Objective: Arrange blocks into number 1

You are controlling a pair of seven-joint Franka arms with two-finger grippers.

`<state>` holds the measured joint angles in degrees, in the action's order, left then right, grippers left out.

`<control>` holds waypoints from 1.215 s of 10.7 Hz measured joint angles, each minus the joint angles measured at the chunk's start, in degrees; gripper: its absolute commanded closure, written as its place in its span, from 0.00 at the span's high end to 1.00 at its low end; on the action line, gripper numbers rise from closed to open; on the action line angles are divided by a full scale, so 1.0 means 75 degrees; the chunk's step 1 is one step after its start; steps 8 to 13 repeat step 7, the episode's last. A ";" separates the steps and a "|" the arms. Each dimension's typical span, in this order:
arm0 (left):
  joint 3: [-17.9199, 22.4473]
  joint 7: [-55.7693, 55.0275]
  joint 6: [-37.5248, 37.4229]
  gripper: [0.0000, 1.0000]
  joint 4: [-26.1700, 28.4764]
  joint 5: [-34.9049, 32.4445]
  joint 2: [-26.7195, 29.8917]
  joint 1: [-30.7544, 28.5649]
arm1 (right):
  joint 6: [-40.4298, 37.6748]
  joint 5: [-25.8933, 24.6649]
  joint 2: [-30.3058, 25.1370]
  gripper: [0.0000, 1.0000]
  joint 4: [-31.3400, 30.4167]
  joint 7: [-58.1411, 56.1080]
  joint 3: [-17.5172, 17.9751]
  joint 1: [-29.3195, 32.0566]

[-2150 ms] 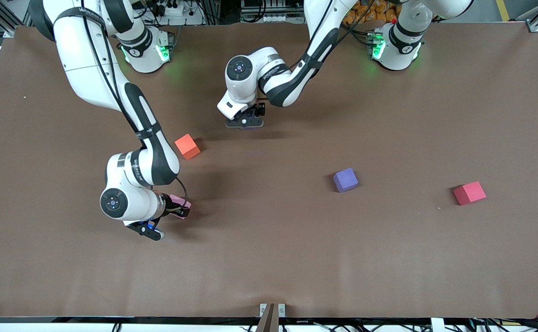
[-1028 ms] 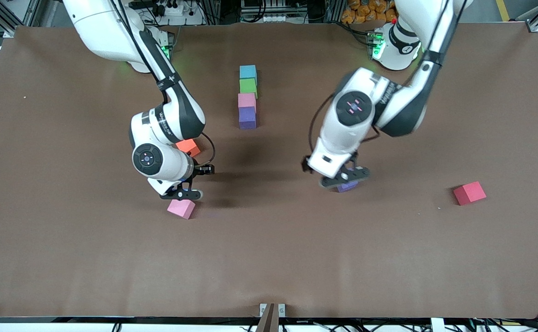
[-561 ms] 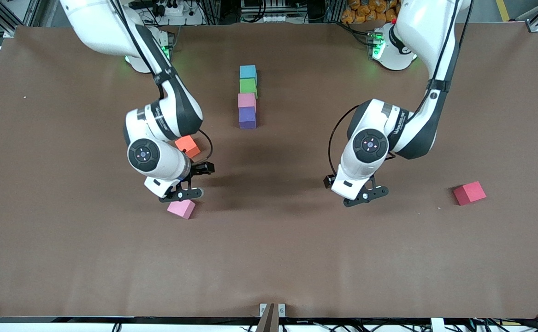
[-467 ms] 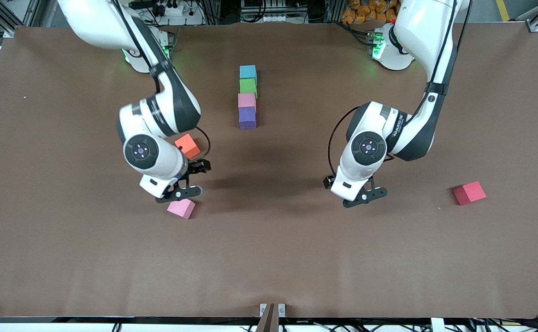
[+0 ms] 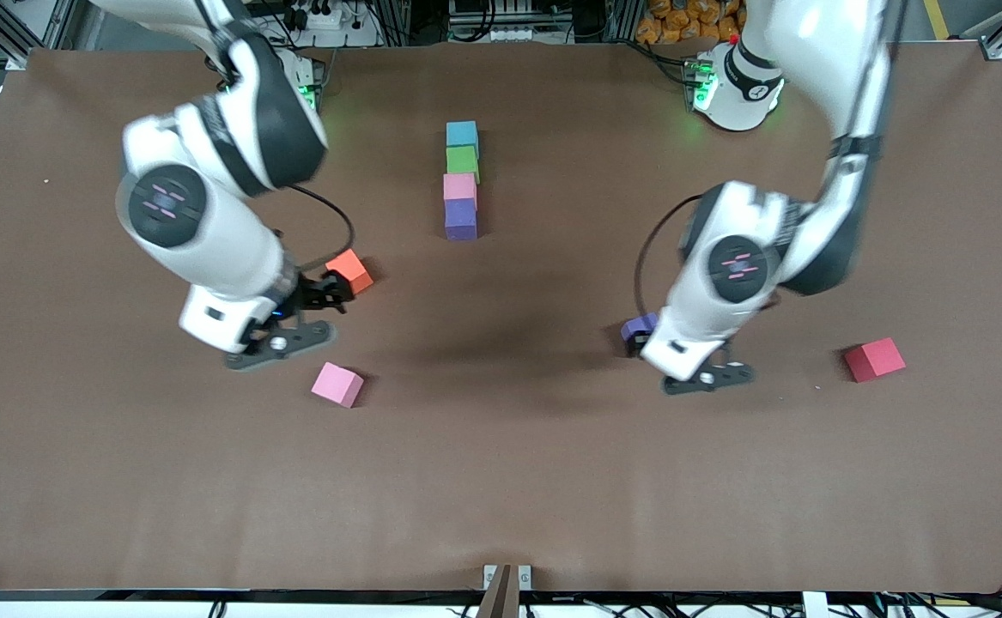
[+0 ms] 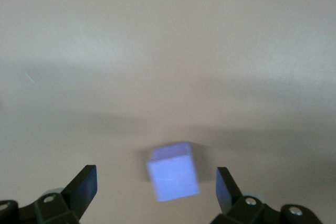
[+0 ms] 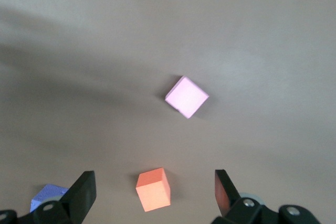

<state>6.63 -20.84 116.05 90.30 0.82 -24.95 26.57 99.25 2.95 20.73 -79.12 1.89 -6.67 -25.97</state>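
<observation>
Four blocks form a column mid-table: light blue [image 5: 462, 134], green [image 5: 463, 160], pink [image 5: 459, 186], purple [image 5: 461, 220]. Toward the right arm's end lie an orange block [image 5: 349, 271] and, nearer the camera, a second pink block [image 5: 337, 384] [image 7: 186, 96]. My right gripper [image 5: 316, 296] [image 7: 155, 195] hangs open high over the orange block [image 7: 153, 189]. A second purple block [image 5: 638, 327] [image 6: 173, 178] lies partly hidden under my left wrist. My left gripper [image 5: 648, 342] [image 6: 156, 190] is open above it, one finger on each side. A red block [image 5: 874, 360] rests toward the left arm's end.
The brown table top [image 5: 501, 481] bears only the blocks. A small metal bracket [image 5: 506, 577] sits at the table edge nearest the camera. A purple block [image 7: 48, 196] shows at the edge of the right wrist view.
Both arms have risen. The right gripper left the loose pink block and now hangs over the orange one. The left gripper lifted, so the loose purple block shows again.
</observation>
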 measured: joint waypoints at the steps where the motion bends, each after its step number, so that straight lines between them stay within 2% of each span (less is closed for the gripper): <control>1: 0.0005 0.0703 -0.0311 1.00 -0.0032 0.0003 0.0462 -0.0378 | -0.0013 -0.0003 -0.0236 1.00 0.0010 0.0011 0.0000 0.0155; 4: -0.0105 0.1600 -0.1640 1.00 -0.0052 0.0004 0.1878 -0.1467 | -0.0609 -0.0070 -0.1127 1.00 0.0041 0.0899 0.0171 0.0830; 6: -0.0456 0.2619 -0.1996 1.00 -0.0021 0.0004 0.2496 -0.2348 | -0.1503 -0.0078 -0.1882 1.00 0.0048 0.0951 0.0978 0.2091; 7: -0.0511 0.2946 -0.2024 1.00 -0.0023 0.0004 0.2605 -0.2669 | -0.1938 -0.0078 -0.2176 1.00 0.0045 0.0744 0.1282 0.2581; 13: -0.0511 0.2946 -0.2024 1.00 -0.0023 0.0004 0.2605 -0.2669 | -0.1938 -0.0078 -0.2176 1.00 0.0045 0.0744 0.1282 0.2581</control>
